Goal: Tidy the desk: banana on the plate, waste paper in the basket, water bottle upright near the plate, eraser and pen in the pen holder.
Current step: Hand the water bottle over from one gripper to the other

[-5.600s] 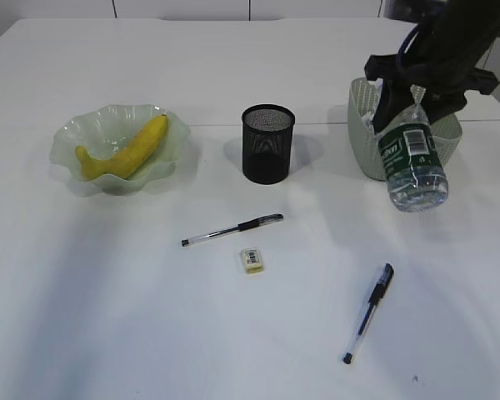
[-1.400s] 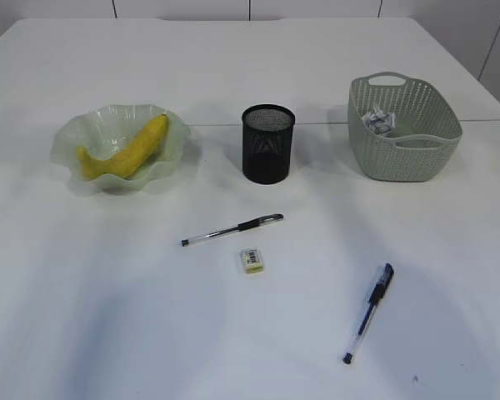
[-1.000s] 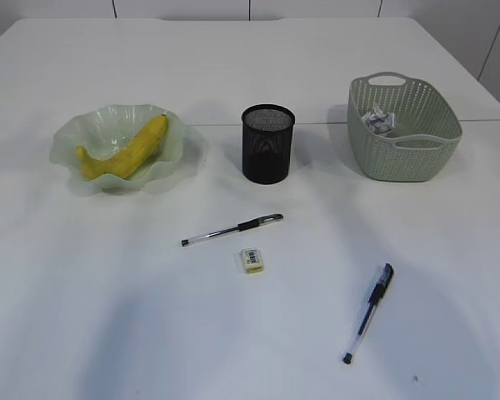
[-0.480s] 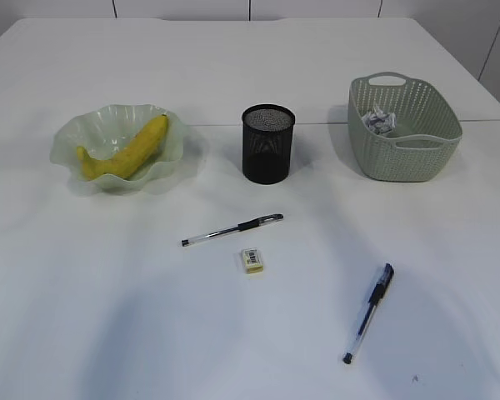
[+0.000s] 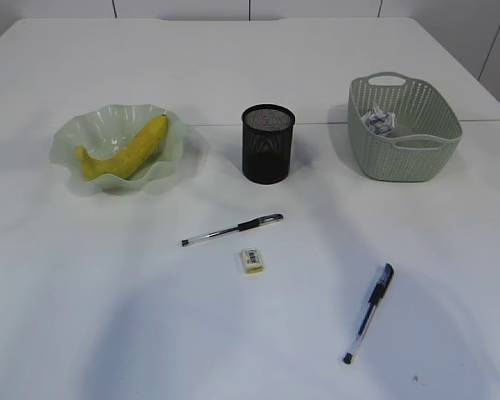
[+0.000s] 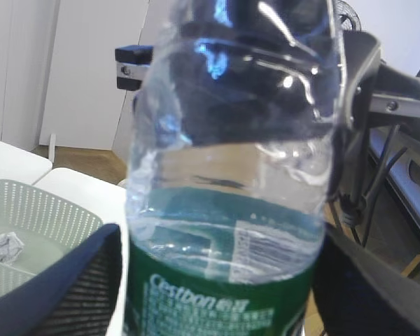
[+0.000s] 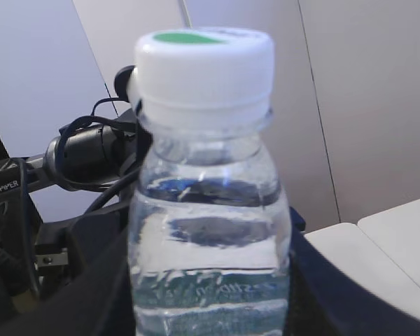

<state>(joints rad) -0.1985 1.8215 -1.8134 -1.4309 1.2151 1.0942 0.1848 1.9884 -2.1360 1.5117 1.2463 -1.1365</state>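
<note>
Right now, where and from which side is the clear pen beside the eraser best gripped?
Probably the clear pen at mid-barrel, from straight above, with the jaws set across its thin width. It lies flat and slanted, black grip and cap toward the upper right. The eraser lies apart on its near side, so a finger should fit between them.

banana in plate L | holder mid | paper in basket R

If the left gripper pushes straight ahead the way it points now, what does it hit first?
The water bottle, already between its fingers; behind it, probably the other arm's dark frame.
</note>
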